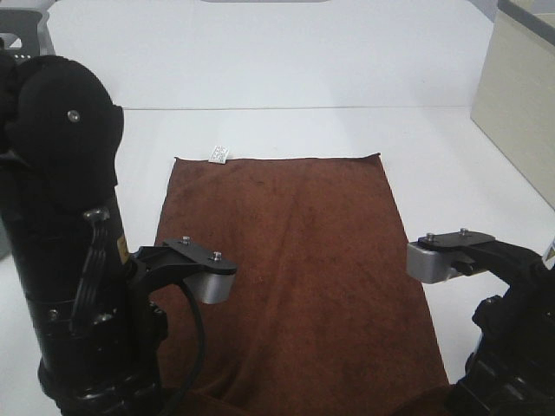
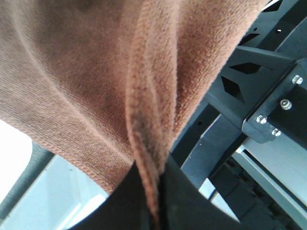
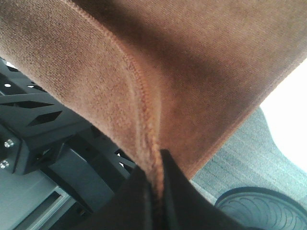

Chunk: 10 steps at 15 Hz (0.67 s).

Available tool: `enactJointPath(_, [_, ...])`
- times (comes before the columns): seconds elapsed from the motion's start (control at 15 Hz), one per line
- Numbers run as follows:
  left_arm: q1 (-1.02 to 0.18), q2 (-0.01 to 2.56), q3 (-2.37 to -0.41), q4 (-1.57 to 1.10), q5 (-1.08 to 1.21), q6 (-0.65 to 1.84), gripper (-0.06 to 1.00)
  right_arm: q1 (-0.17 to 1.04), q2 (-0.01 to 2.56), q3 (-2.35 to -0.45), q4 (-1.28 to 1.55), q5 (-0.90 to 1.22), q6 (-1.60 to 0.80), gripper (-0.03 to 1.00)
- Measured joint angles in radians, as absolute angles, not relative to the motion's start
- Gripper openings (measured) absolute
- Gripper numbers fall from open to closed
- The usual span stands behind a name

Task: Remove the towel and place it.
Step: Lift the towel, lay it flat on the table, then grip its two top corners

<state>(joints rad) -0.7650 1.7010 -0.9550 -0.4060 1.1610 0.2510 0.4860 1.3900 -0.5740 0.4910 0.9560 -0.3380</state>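
The dark brown towel lies spread along the white table, its white tag at the far short edge. Its near edge runs off the table toward both arms. In the left wrist view my left gripper is shut on a bunched fold of the towel. In the right wrist view my right gripper is shut on the towel's hemmed edge. In the exterior high view both grippers are hidden below the frame; only the arms and wrist cameras show.
The left arm fills the near left and the right arm the near right. A beige box stands at the far right. A grey basket sits at the far left. The robot's black frame shows beneath the towel.
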Motion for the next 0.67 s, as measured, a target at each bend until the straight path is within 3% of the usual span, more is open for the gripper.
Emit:
enactJointPath(0.27, [-0.817, 1.733, -0.956, -0.417, 1.145, 0.240, 0.00, 0.486, 1.403, -0.573, 0.491, 0.956, -0.337, 0.03])
enactJointPath(0.4, [-0.851, 1.738, -0.956, -0.416, 1.107, 0.208, 0.08, 0.486, 1.403, -0.573, 0.491, 0.963, -0.337, 0.17])
enactJointPath(0.47, [-0.861, 1.738, -0.956, -0.415, 1.081, 0.171, 0.21, 0.486, 1.403, -0.573, 0.491, 0.966, -0.333, 0.31])
enactJointPath(0.67, [-0.869, 1.738, -0.956, -0.402, 1.064, 0.097, 0.74, 0.486, 1.403, -0.573, 0.491, 0.971, -0.310, 0.70])
